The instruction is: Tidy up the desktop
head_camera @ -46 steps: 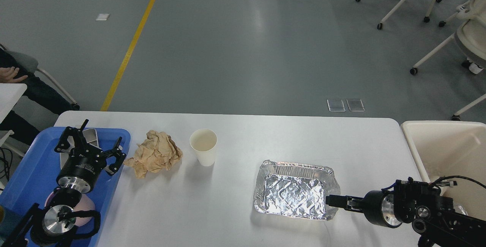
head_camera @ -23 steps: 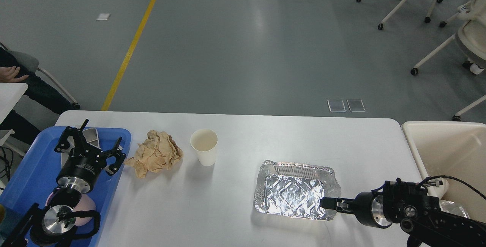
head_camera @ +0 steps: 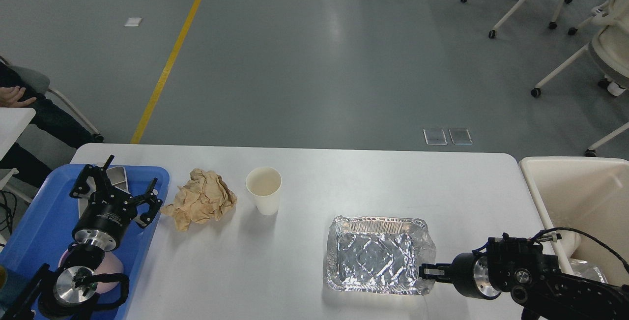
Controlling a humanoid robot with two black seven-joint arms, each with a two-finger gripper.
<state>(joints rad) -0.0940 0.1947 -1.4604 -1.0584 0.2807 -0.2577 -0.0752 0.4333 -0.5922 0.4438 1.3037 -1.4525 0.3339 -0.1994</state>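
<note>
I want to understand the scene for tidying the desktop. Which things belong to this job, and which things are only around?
Job:
desktop
foil tray, at the right gripper
crumpled brown paper
paper cup
blue tray, under the left gripper
cream bin

Only around:
white chairs
yellow floor line

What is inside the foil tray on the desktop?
The foil tray shows only bare crinkled foil inside. Its right corner is covered by the right gripper, so contents there cannot be seen.
</note>
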